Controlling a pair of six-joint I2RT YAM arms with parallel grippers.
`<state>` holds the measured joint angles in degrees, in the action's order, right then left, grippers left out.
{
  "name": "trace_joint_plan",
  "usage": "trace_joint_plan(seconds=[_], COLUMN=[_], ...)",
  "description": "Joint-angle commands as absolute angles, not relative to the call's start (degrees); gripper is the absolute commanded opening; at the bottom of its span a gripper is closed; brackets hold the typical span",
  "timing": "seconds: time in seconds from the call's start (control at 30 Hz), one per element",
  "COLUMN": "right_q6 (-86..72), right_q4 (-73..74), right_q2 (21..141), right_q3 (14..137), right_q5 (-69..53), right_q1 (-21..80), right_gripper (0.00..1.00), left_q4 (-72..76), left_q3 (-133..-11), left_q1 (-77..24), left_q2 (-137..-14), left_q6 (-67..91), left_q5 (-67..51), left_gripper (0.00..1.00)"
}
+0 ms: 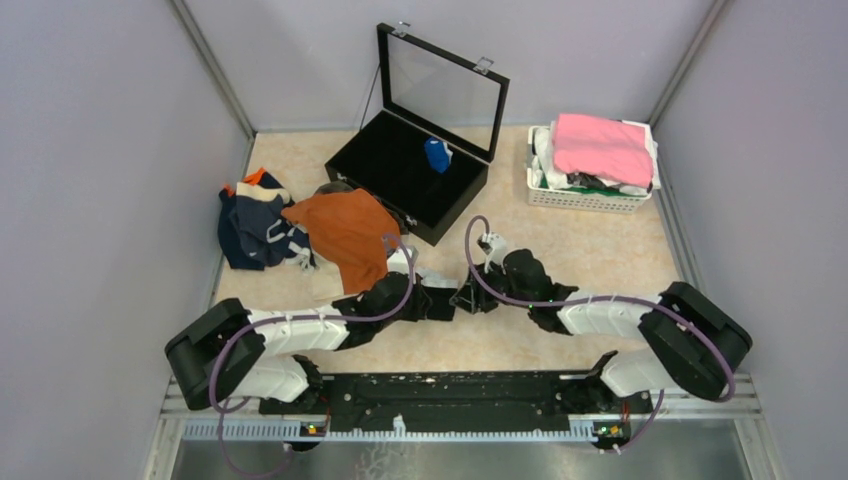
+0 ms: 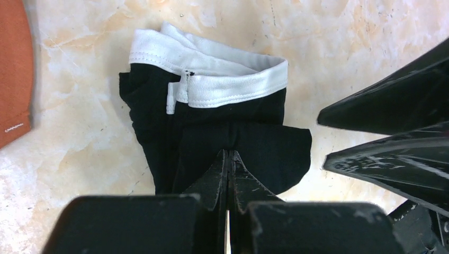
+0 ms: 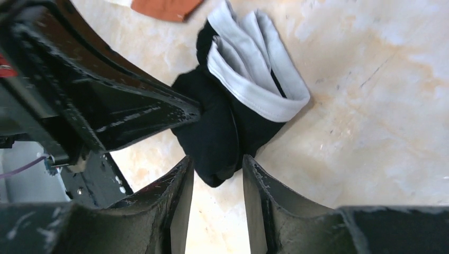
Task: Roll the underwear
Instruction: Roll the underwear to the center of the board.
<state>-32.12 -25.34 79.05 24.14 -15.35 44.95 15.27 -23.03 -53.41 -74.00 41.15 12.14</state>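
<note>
- Jaws of the left gripper (image 2: 229, 156) are pressed together, and they seem to pinch a fold at the near edge of the black underwear (image 2: 174, 132).
- The right gripper (image 3: 217, 161) comes in from the opposite side with its jaws spread part way. The dark rounded end of the bundle sits between them, apparently not clamped.
- The black underwear lies on the table (image 1: 600, 260) between the two arms. It is folded narrow and partly bunched, with its white waistband (image 2: 233, 87) at the end away from both grippers.
- Handling, as I judge it: the cloth is light, limp and stretchy, and likely to sag and unroll once released. The thick waistband looks the firmest place to take hold. The thin black edge could slip from a shallow pinch, so several layers are safer.
- Room is tight at the bundle, where the two grippers nearly touch. Bare table opens to the right.
- Just left, the orange garment (image 1: 345, 230) lies spread beside the left arm, with a navy heap (image 1: 255, 225) beyond it.
- The corner of the open black box (image 1: 462, 205) stands close behind the grippers, and a blue roll (image 1: 437, 155) sits inside it.
- Far right, a white basket (image 1: 585, 198) holds a pink cloth (image 1: 603, 148), and walls close in three sides.
</note>
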Motion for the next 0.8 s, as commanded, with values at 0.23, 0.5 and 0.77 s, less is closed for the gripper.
trace_joint_plan(seconds=[0.23,0.5,0.77], right_q6=[-7.69,13.66,36.20], right_q4=[-36.90,-35.58,-39.76], right_q2=[66.71,65.56,69.82], right_q3=[18.37,17.78,15.77], right_q5=[-7.94,-3.18,-3.34], right_q1=[47.08,55.68,59.78], right_gripper=[0.40,0.42,0.44], left_q4=[12.14,11.76,12.07], left_q3=[-21.79,-22.06,-21.64], left_q1=[-51.74,-51.15,-50.92], left_q2=[-77.97,-81.33,-81.96], left_q6=[42.31,42.96,42.79], left_q5=[14.15,13.11,12.36], left_gripper=[0.00,0.00,0.00])
